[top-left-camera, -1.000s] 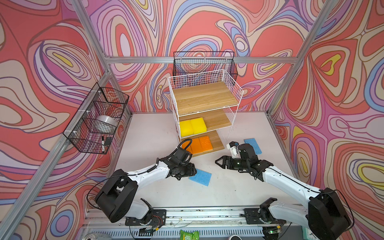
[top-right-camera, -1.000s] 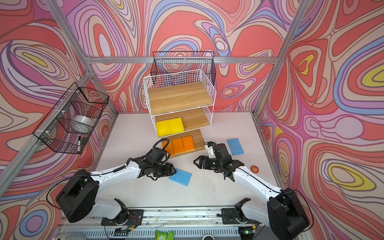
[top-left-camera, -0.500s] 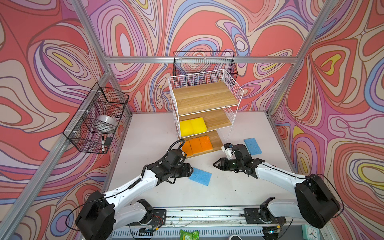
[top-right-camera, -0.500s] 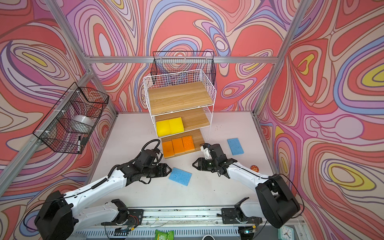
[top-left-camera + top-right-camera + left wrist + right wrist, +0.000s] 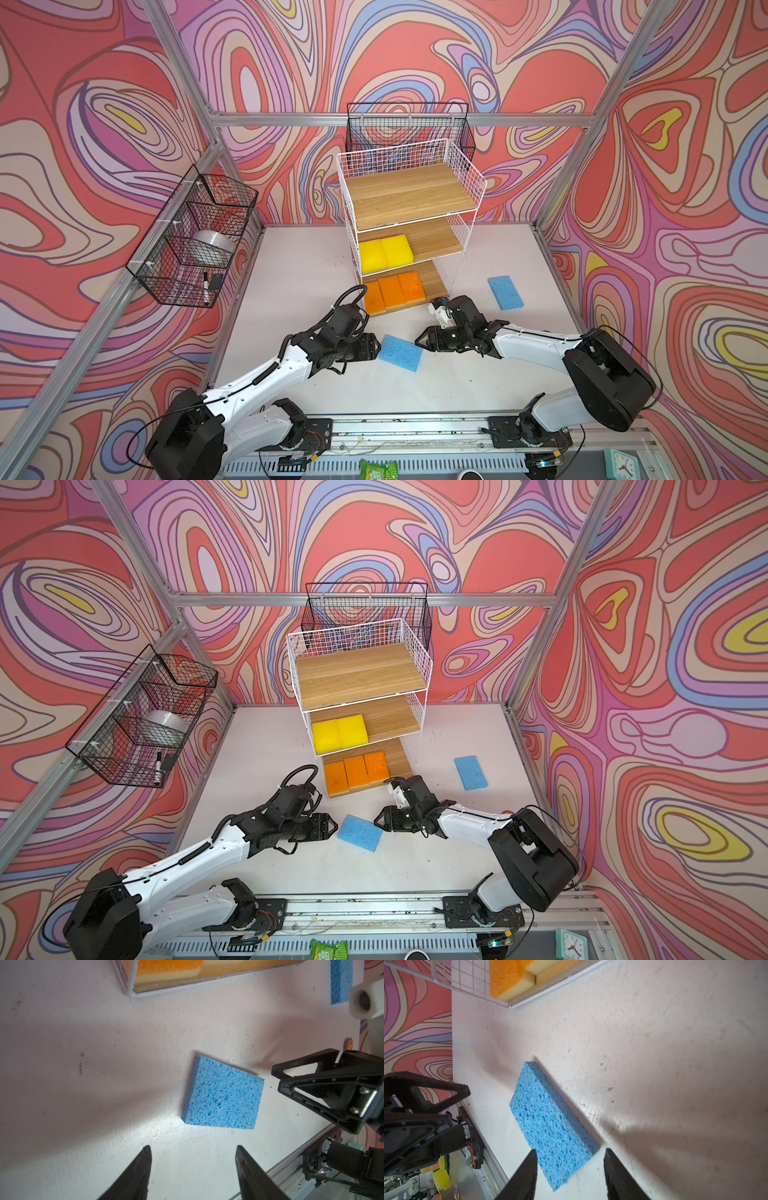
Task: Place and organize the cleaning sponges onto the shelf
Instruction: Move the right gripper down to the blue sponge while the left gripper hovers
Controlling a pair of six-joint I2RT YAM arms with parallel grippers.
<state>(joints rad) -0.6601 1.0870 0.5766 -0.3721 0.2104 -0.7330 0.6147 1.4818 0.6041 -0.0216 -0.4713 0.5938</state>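
Observation:
One thin blue sponge (image 5: 400, 352) (image 5: 360, 833) lies flat on the white table between my two grippers. My left gripper (image 5: 376, 348) (image 5: 193, 1148) stands open just short of its left edge, nothing between the fingers. From the other side my right gripper (image 5: 419, 341) (image 5: 571, 1151) is open, and the sponge's (image 5: 550, 1124) near corner reaches in between its tips. A second blue sponge (image 5: 504, 293) lies right of the shelf (image 5: 411, 195). Two yellow sponges (image 5: 385, 253) sit on the middle board, three orange ones (image 5: 395, 293) on the bottom board.
A black wire basket (image 5: 195, 245) on the left wall holds a tape roll and a marker. Another black basket (image 5: 409, 124) hangs behind the shelf's top. The metal rail (image 5: 415, 428) runs along the table's front edge. The shelf's top board is bare.
My right gripper has moved left and forward to the blue sponge's end, and its jaws have narrowed. The left arm has barely moved; its tips stay beside the sponge.

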